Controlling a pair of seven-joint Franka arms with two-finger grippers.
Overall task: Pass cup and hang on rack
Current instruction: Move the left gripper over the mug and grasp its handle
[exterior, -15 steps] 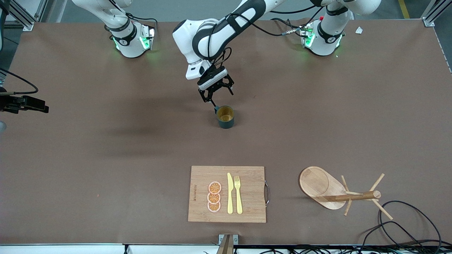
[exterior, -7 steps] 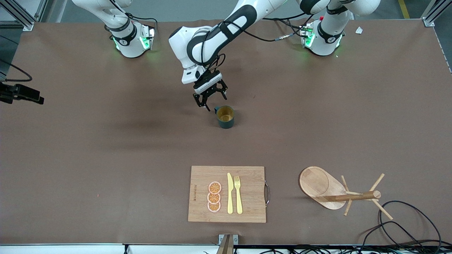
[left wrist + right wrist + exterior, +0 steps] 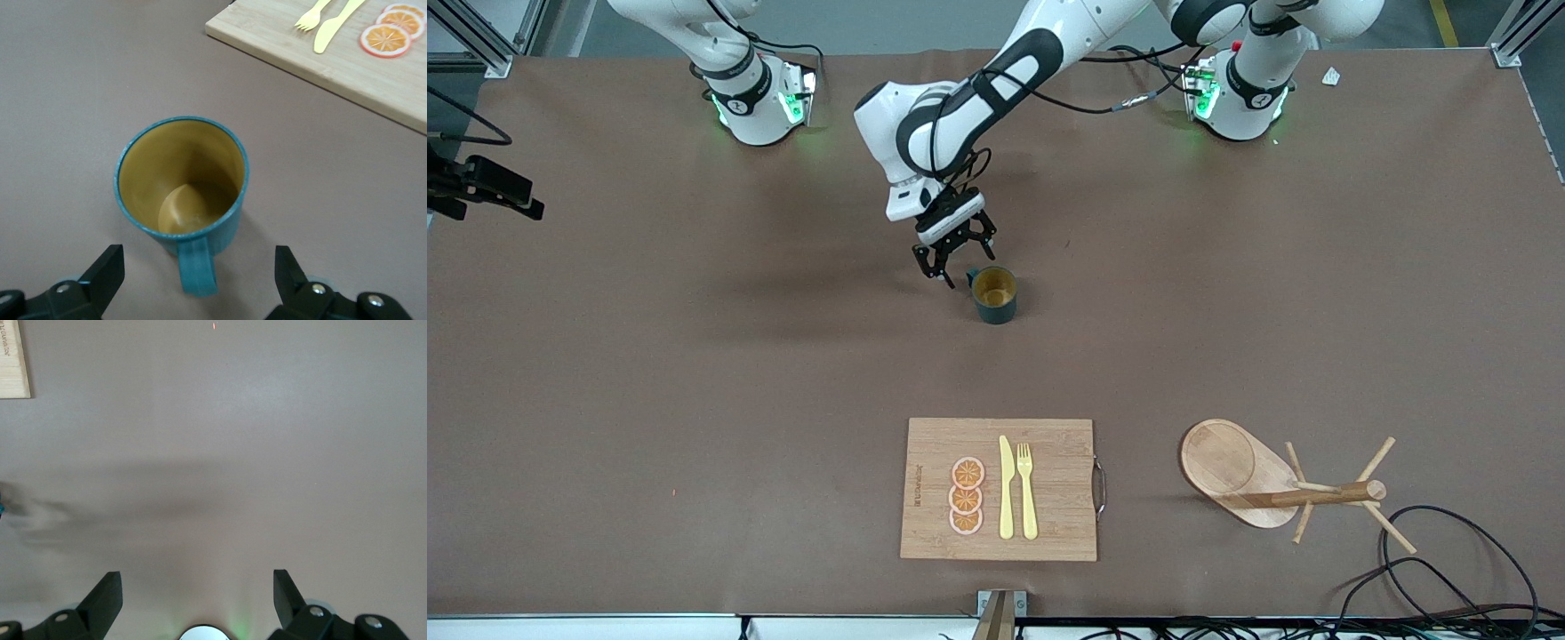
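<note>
Brown tabletop [image 3: 694, 373]: cup [image 3: 994, 294] upright at frame centre, rack [image 3: 1272, 484] lower right. Left hand [image 3: 953, 258], fingers wide, has shifted beside the handle, poised to grasp. Right hand [image 3: 197, 603], wide, waits empty.

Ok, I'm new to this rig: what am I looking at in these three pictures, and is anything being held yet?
Two white robot arms share a brown table. The front view looks down from across it; the other two come from cameras on each arm's wrist. The left hand, open, sits low beside the cup, by its handle; its wrist view shows the cup's handle between the open fingers, not gripped. The right hand, open and empty, waits over bare table at the right arm's end. Nearer the front camera lie a cutting board with a yellow knife, fork and orange slices, and the rack. Nothing is held.
</note>
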